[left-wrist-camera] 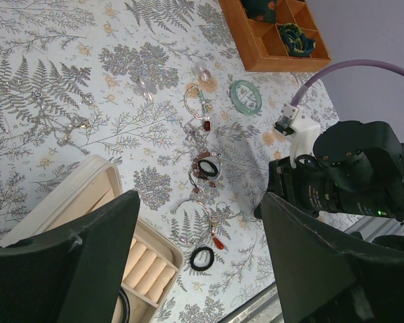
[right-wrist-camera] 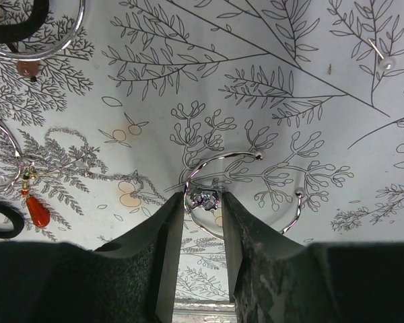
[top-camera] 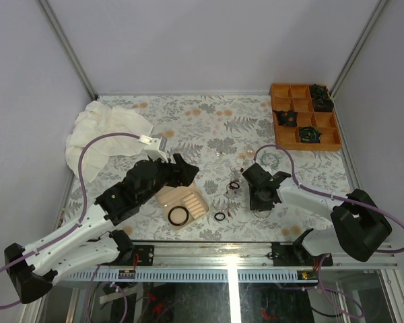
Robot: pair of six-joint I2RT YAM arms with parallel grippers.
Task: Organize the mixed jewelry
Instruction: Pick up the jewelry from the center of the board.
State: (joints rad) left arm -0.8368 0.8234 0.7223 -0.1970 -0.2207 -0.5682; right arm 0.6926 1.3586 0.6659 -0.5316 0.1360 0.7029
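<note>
Barely started: one black ring (top-camera: 178, 215) sits in the jewelry box (top-camera: 192, 200), and the other loose pieces (left-wrist-camera: 205, 168) are scattered on the tabletop (top-camera: 188, 128). My right hand (right-wrist-camera: 202, 202) is closing on a small silvery piece (right-wrist-camera: 242, 156). My left hand (left-wrist-camera: 200, 198) is apart and empty.

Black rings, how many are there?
3. A large black ring lies on the beige ridged box, a small black ring beside it, a third black ring by the right end effector. More may be hidden.
</note>
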